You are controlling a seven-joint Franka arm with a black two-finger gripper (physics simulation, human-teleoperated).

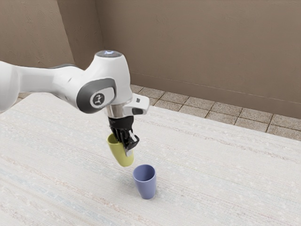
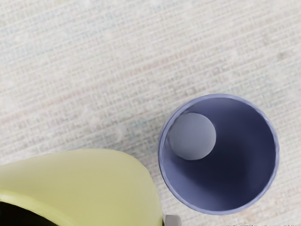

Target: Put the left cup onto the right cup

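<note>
Yellow cup [image 1: 119,152] tight in hand [image 1: 127,145]

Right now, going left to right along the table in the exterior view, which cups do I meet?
yellow cup, held tilted above the table in the gripper → blue cup, standing upright on the table.

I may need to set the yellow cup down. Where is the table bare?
The table is bare to the exterior view's right of the blue cup. Crowded only on its other side, where the hand holds the yellow cup.
</note>
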